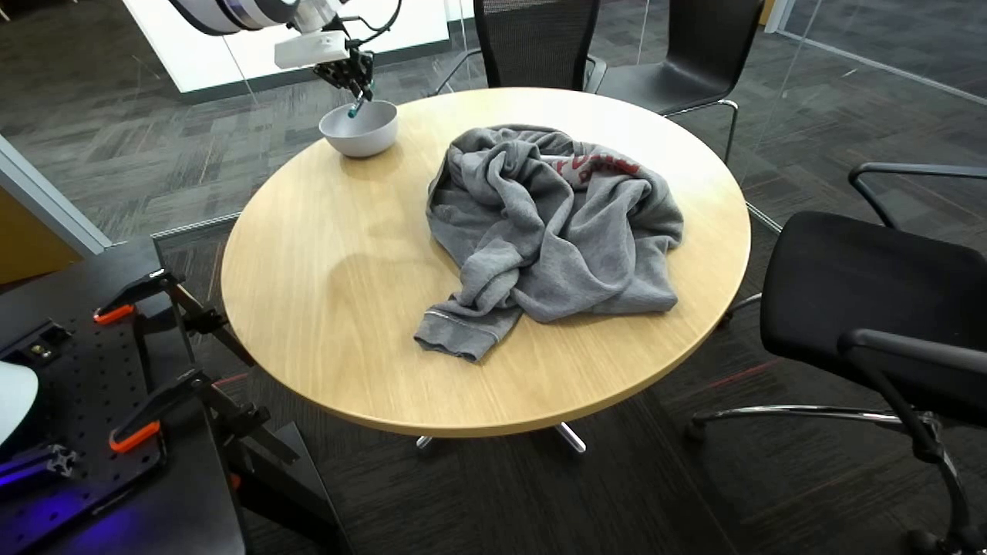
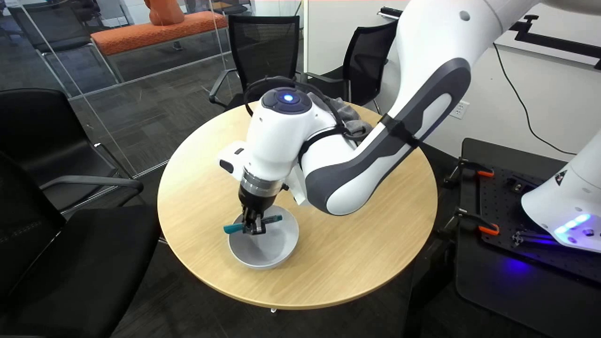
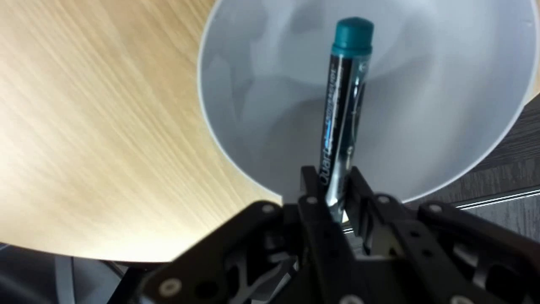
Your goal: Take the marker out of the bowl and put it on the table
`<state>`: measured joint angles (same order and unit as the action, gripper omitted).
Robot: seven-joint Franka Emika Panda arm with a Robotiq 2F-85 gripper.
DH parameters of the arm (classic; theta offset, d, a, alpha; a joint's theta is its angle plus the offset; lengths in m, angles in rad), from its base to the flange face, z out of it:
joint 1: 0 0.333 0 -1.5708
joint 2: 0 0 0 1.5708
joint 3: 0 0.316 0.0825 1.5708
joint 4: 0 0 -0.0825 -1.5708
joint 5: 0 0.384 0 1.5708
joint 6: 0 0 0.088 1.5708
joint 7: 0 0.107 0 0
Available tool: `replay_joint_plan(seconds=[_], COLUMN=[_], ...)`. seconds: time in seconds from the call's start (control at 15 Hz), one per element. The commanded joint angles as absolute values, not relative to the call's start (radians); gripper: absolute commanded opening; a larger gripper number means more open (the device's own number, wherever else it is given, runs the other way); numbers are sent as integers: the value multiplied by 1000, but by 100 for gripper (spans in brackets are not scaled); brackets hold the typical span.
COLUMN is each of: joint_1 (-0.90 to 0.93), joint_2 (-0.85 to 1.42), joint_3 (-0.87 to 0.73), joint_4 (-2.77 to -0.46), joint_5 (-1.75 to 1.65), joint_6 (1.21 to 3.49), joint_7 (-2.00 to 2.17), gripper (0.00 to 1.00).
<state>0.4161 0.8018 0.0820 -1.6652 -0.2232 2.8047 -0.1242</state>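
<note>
- Dark carpet point(image 1: 501, 501) and black chairs point(image 1: 864, 285) surround the round, light tan table point(image 1: 301, 277); an orange bench point(image 2: 141, 38) sits in the background in an exterior view.
- A grey cloth heap point(image 1: 555, 231) lies spread out in an exterior view, red lettering point(image 1: 609, 163) and all; in an exterior view my own arm point(image 2: 375, 162) covers most of it, leaving a part peeking out.
- The black stand point(image 2: 483, 277) beside the table carries orange-handled clamps point(image 1: 135, 438) in both exterior views; my white base point(image 2: 570, 202), glowing blue, shows plainly in an exterior view.
- The bowl point(image 2: 281, 246), round and pale grey, sits on the table near its edge in both exterior views.
- My gripper point(image 3: 333, 181) hangs over the bowl, jaws clamped on the marker point(image 3: 344, 109) with one finger at each side of its barrel.
- The wrist view gives me the print: white lettering along a dark barrel, with one teal tip over the bowl's hollow (the rest runs in behind my fingers there).
- In an exterior view I get both ends, poking out either side of my fingers, the teal cap point(image 2: 233, 228) reaching past the bowl's rim as seen from there.
- In an exterior view the marker is a small tilted sliver, its lower end point(image 1: 353, 113) in front of the bowl's inner wall; whether it touches the bowl I cannot tell.
</note>
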Motion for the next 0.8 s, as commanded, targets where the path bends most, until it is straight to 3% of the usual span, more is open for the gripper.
replay_joint_plan(seconds=[0.0, 0.73], joint_1=[465, 552], joint_2=[643, 341], joint_3=[12, -173], joint_4=[-1831, -2249], joint_5=[-280, -410], joint_6=[2848, 2943], joint_7=[-13, 296], gripper=[5, 5])
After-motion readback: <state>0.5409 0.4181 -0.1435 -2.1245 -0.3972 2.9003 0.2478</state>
